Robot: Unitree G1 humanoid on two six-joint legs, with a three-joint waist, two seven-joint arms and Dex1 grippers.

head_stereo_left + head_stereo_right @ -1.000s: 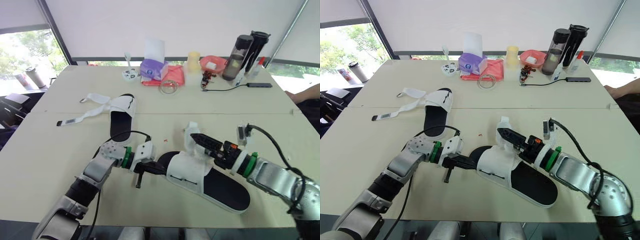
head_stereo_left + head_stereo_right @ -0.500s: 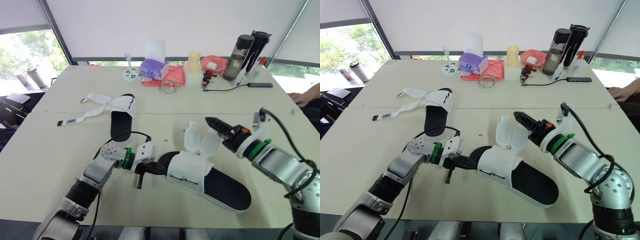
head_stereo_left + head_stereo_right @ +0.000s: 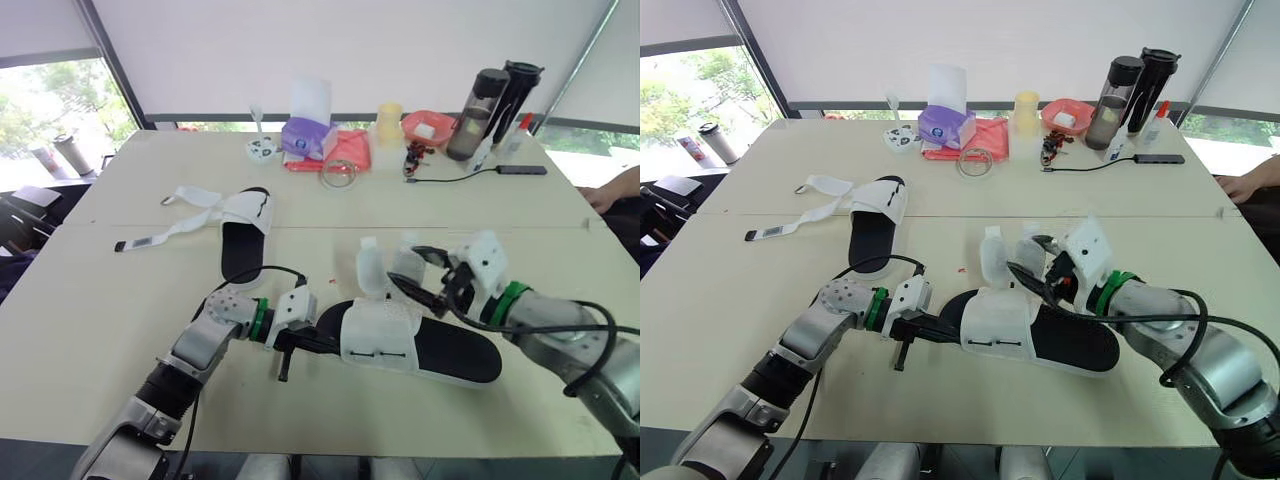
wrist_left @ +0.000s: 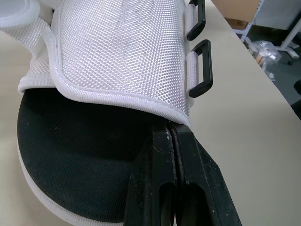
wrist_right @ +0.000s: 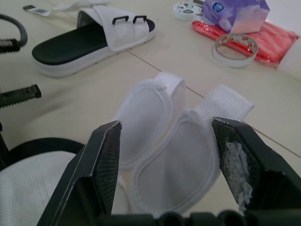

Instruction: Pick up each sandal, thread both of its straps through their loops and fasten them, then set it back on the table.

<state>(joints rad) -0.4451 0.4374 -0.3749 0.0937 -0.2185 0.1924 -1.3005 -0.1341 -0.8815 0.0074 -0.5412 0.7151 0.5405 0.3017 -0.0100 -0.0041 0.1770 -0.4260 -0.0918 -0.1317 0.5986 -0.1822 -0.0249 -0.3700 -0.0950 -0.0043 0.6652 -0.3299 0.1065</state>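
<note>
The table point(image 3: 90, 300) carries both sandals, and I judge neither finished. The near sandal point(image 3: 455, 352) lies flat in the front middle, fairly close to the front edge, with bare surface on both sides. The far sandal point(image 3: 243, 238) lies well apart at the back left, untouched, its loose straps point(image 3: 165, 232) trailing out leftward. The clutter point(image 3: 330, 150) of bottles, tissue pack and red cloth sits along the far edge, well clear of the work. The left gripper point(image 4: 169, 126) has its fingers pressed together at the hem of the near sandal's white upper, apparently pinching it to steady the shoe. The right gripper point(image 5: 165, 127) is spread wide and holds nothing; its fingers flank the two strap flaps point(image 5: 155, 110), which stand upright, unthreaded. The black loops point(image 4: 200, 70) on the upper's side are empty. Remaining work: thread and fasten four straps in all. The front edge is the main risk; moving room is ample toward the table's centre.
</note>
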